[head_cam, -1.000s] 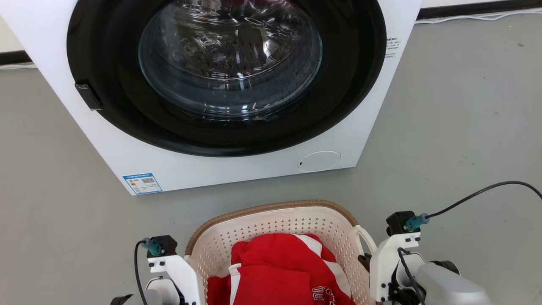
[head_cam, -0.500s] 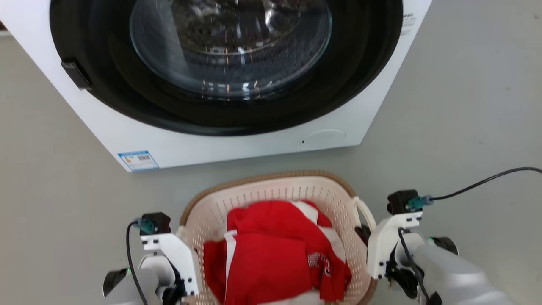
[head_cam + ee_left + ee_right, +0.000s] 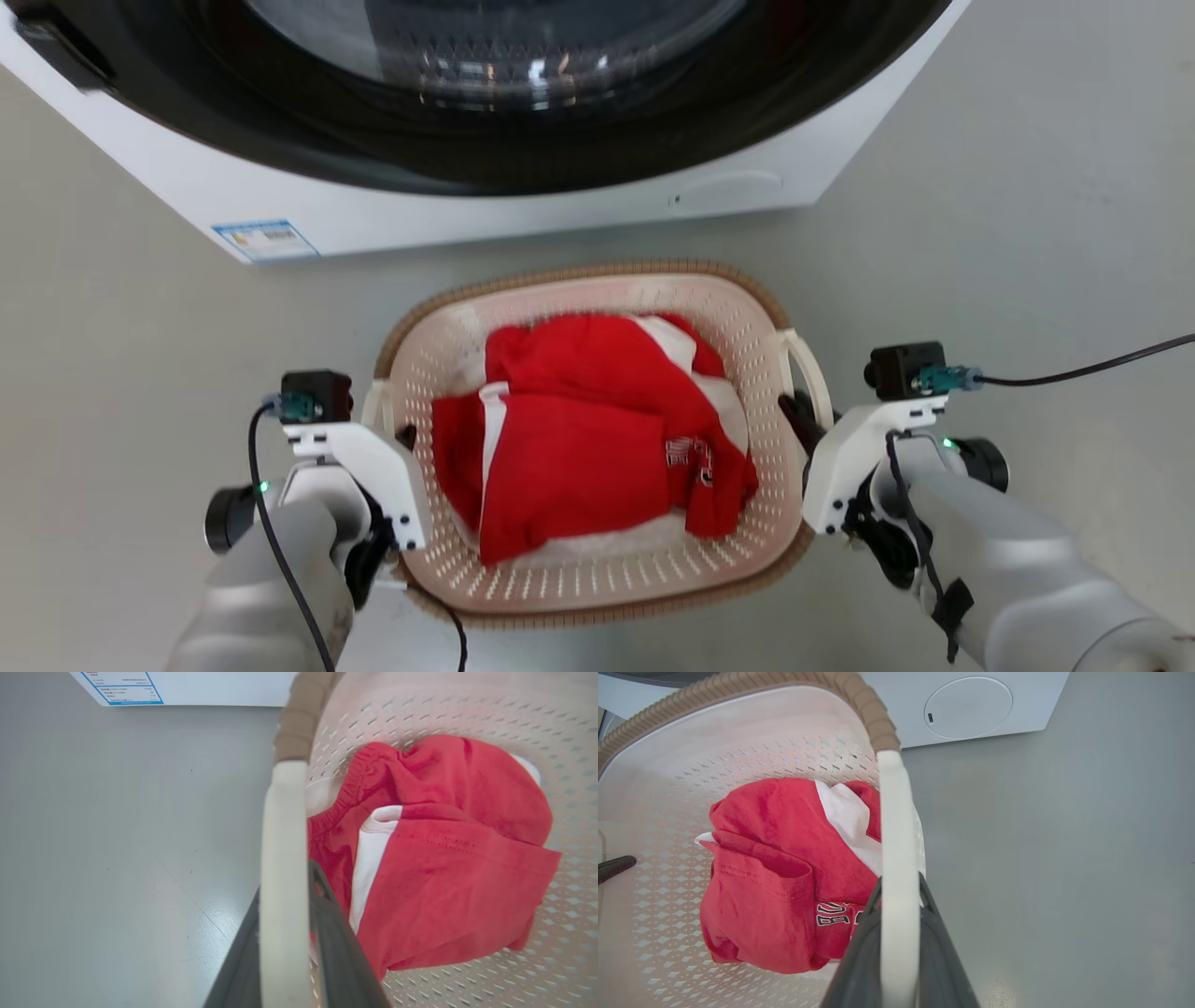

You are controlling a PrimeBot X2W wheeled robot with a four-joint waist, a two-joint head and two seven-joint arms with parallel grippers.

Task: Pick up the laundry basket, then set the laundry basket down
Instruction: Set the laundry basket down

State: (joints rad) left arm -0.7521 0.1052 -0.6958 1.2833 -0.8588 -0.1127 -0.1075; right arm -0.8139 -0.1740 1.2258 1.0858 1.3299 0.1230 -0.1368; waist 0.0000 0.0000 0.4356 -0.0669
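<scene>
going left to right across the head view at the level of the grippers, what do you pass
left gripper → red garment lying in the laundry basket → right gripper → black cable

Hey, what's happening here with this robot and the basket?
The robot has both arms on the laundry basket in front of the washing machine. Its left tool is shut on the left handle, its right tool on the right handle. Red clothes lie inside. Whether it's off the floor can't be told.
</scene>
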